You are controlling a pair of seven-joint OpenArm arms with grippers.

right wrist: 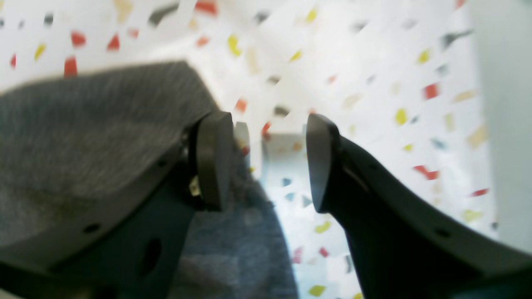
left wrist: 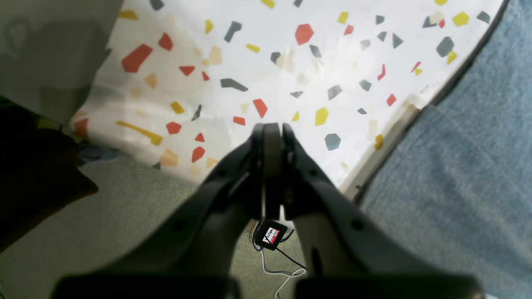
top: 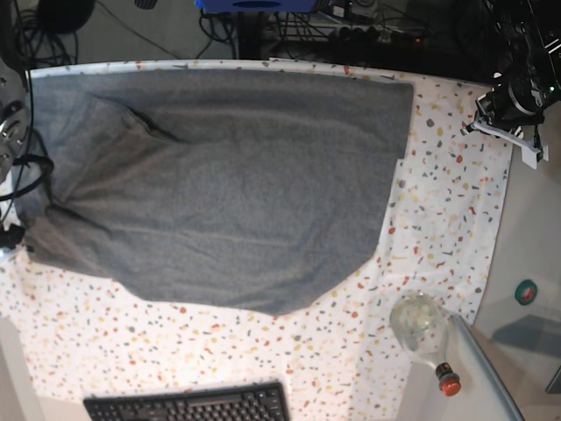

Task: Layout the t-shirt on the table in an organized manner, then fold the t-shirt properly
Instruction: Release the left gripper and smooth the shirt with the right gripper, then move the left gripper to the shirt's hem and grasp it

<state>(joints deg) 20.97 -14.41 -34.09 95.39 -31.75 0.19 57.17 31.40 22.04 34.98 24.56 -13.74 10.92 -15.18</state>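
Observation:
The grey t-shirt [top: 228,184] lies spread across most of the speckled table [top: 447,237], with wrinkles near its left end. My right gripper [right wrist: 266,162] hangs open at the shirt's left edge. Its left finger [right wrist: 214,160] is over the grey fabric [right wrist: 95,120], while the gap between the fingers shows table and some of the fabric. In the base view that arm [top: 10,140] sits at the left edge. My left gripper [left wrist: 272,128] is shut on nothing, above the table's corner [left wrist: 291,74] and away from the shirt. Its arm [top: 517,92] is at the top right.
A black keyboard [top: 188,405] lies at the front edge. A glass bottle with a red cap [top: 425,333] rests at the table's right front corner, with a green roll [top: 526,292] beyond it on the side surface. A small black device with wires [left wrist: 271,234] lies on the floor.

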